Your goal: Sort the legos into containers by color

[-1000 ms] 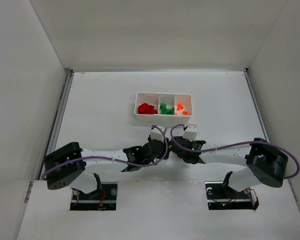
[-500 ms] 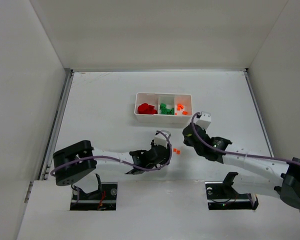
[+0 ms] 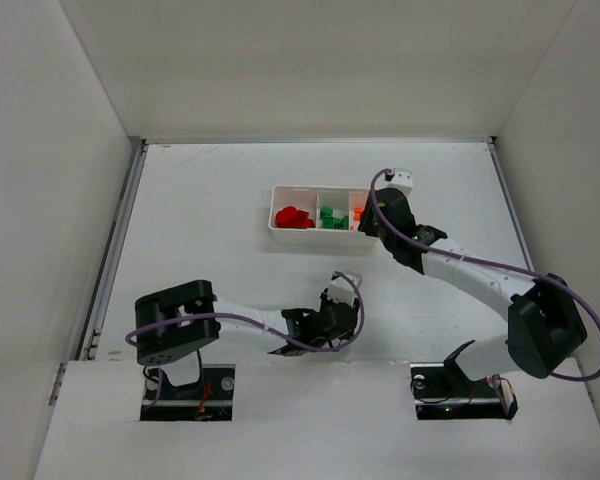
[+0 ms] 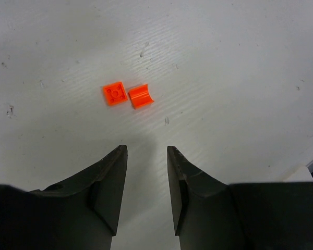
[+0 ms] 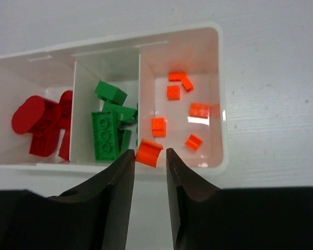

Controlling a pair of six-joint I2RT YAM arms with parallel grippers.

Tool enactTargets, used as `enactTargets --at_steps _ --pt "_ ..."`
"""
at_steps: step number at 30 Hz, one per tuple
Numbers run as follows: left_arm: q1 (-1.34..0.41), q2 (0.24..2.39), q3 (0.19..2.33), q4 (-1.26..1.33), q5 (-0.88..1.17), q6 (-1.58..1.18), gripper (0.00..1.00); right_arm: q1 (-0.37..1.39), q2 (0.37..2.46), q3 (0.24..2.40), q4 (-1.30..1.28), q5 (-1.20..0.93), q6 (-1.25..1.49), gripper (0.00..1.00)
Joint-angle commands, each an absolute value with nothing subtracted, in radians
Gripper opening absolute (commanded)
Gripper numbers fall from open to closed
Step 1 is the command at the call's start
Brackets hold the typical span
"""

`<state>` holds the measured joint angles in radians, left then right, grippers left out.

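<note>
Bare table (image 3: 210, 220) lies open around the two orange pieces (image 4: 128, 95); only the left gripper (image 4: 146, 151), jaws parted, stands close by them. Farther off, the white tray (image 5: 223, 120) is fenced by its rim and two dividers (image 5: 142, 94). The right gripper (image 5: 150, 156) hangs over the right compartment's near edge.

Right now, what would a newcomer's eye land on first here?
The white tray holds red, green and orange legos in separate compartments. The right tool hangs over its orange compartment, an orange piece at its tips. Two more orange pieces lie loose on the table before the left tool.
</note>
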<state>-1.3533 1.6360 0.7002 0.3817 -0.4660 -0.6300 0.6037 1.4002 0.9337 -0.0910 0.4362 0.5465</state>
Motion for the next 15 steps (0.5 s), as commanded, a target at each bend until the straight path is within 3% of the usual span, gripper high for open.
enactTargets --at_steps 1,3,15 --pt "-1.352 1.661 0.753 0.402 -0.514 -0.644 0.34 0.585 1.423 0.996 -0.015 0.413 0.491 0.43" --pt "-1.349 1.68 0.762 0.402 -0.526 -0.647 0.34 0.59 1.419 0.994 -0.011 0.413 0.486 0.49" --pt "-1.343 1.787 0.854 0.371 -0.572 -0.637 0.33 0.613 1.198 0.749 0.018 0.423 0.549 0.47"
